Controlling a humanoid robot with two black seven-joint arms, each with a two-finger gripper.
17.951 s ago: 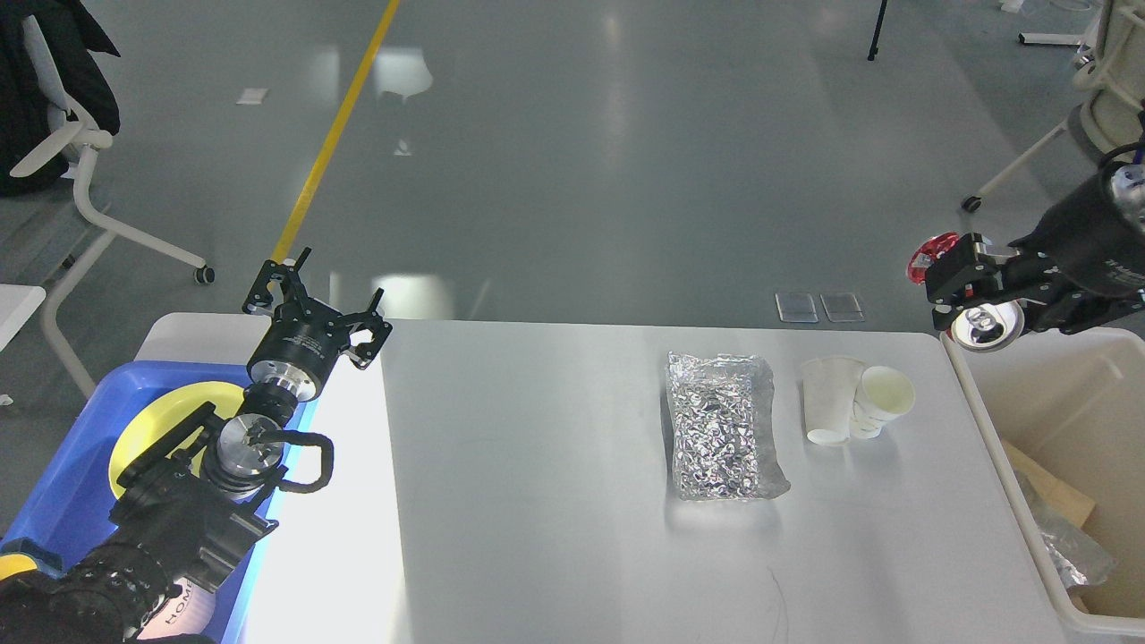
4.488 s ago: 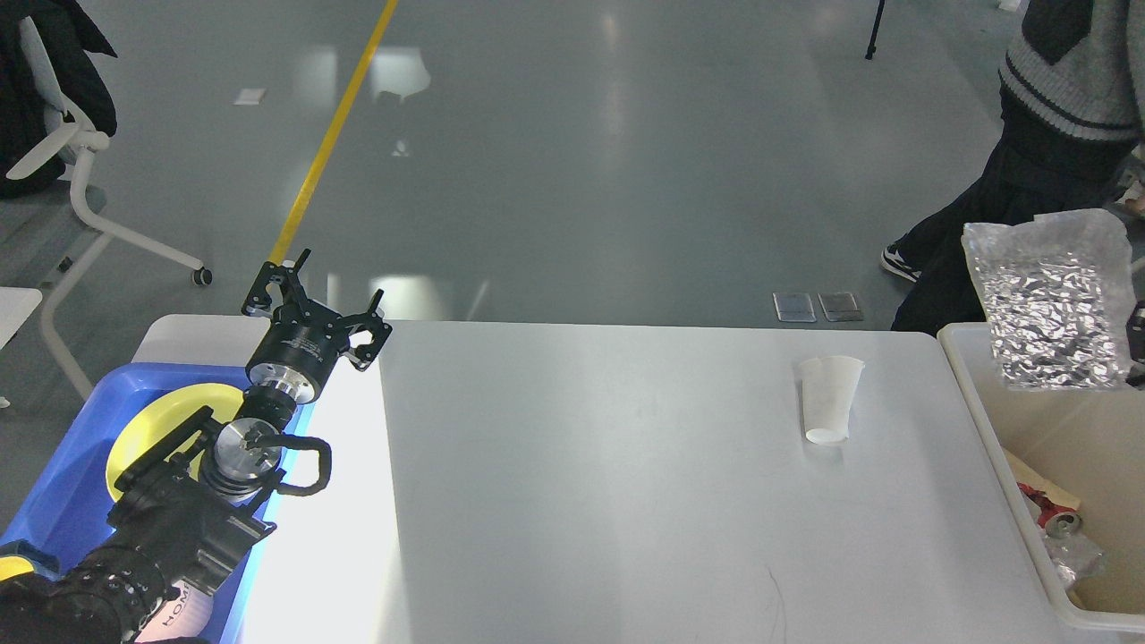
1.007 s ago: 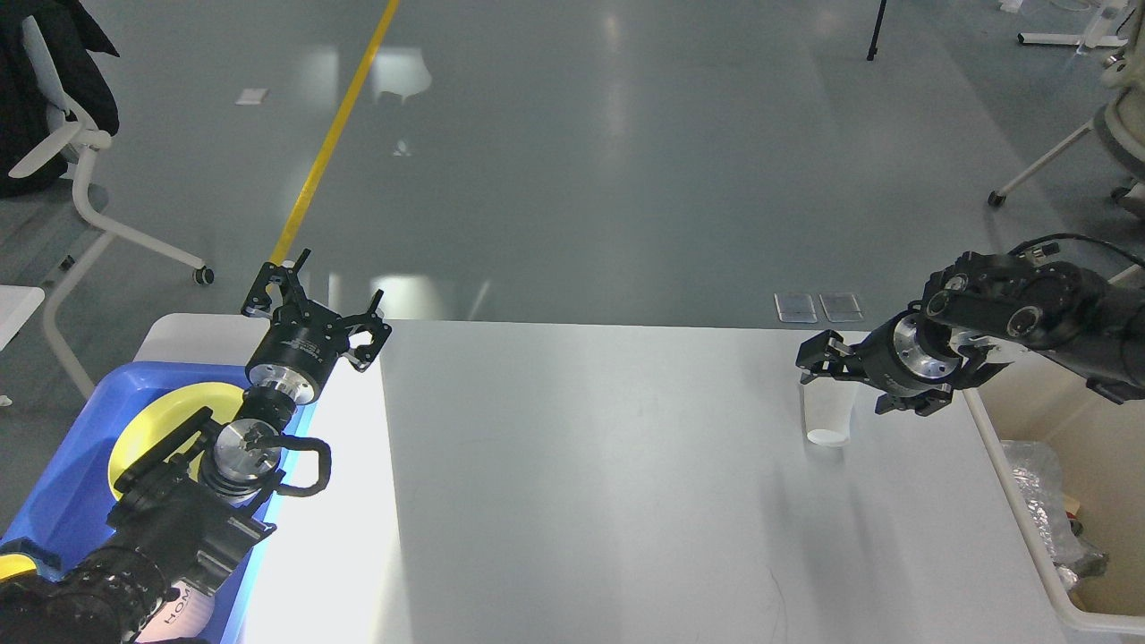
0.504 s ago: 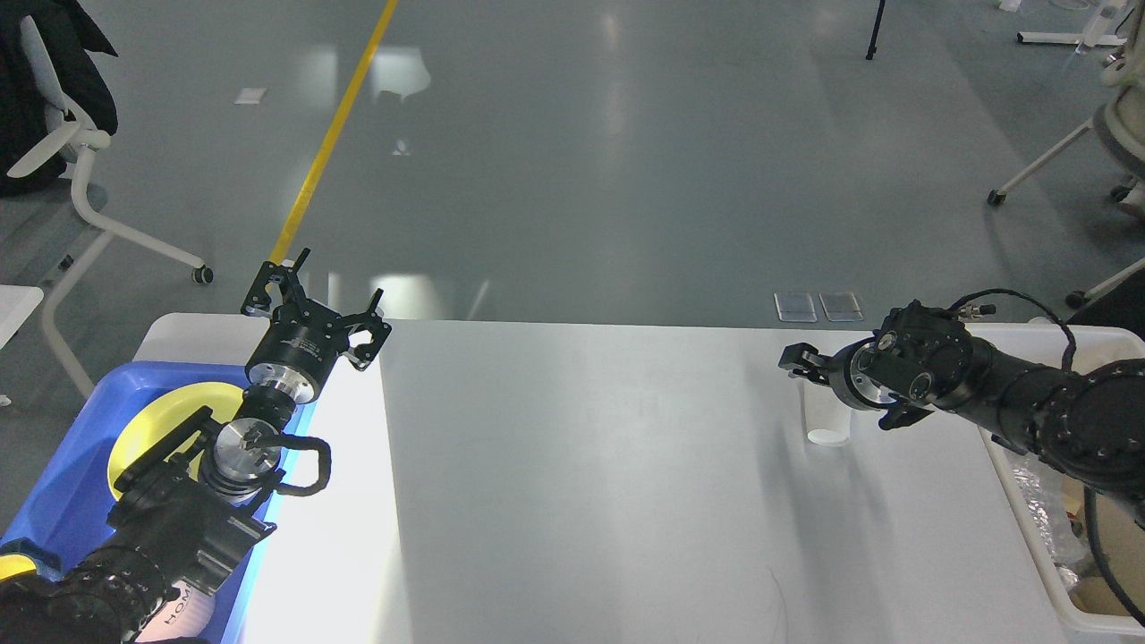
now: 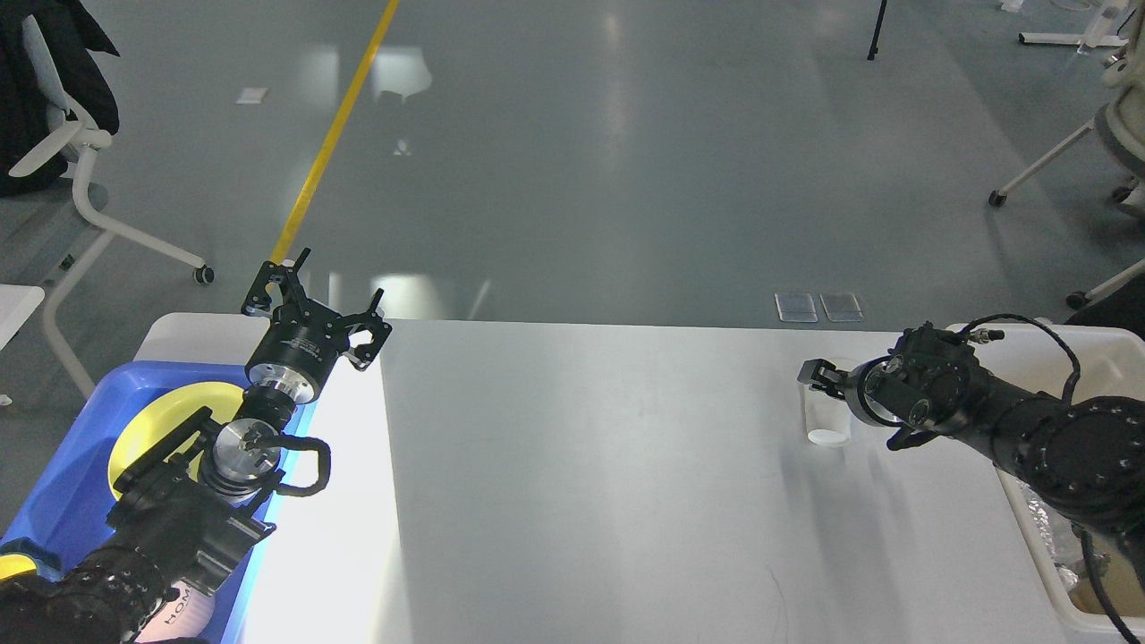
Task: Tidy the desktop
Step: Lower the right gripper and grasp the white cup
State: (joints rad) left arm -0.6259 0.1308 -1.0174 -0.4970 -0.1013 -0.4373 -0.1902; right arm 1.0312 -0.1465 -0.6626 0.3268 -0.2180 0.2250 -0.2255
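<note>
The desktop (image 5: 581, 465), a large matte white-grey rectangular tabletop with rounded corners, spreads beneath both arms and is nearly bare. At its right edge, behind the right arm, stands a beige plastic bin (image 5: 1073, 344); at its left edge, under the left arm, sits a blue plastic tray (image 5: 67, 465) holding a yellow round plate (image 5: 165, 420). The left pincer (image 5: 313, 309) hangs just beyond the tray's far corner with its fingers spread wide and nothing between them. The right pincer (image 5: 827, 380) is level with the top of a translucent white plastic cup (image 5: 825, 416) that rests on the tabletop; it is seen nearly end-on and dark, so I cannot tell whether its fingers are parted or already on the cup. The step in hand appears to be the grasp of this last loose item. The next move likely calls for a gentle, square closure on the thin wall, since it would crush or tip easily, then a lift and carry back to the bin.
</note>
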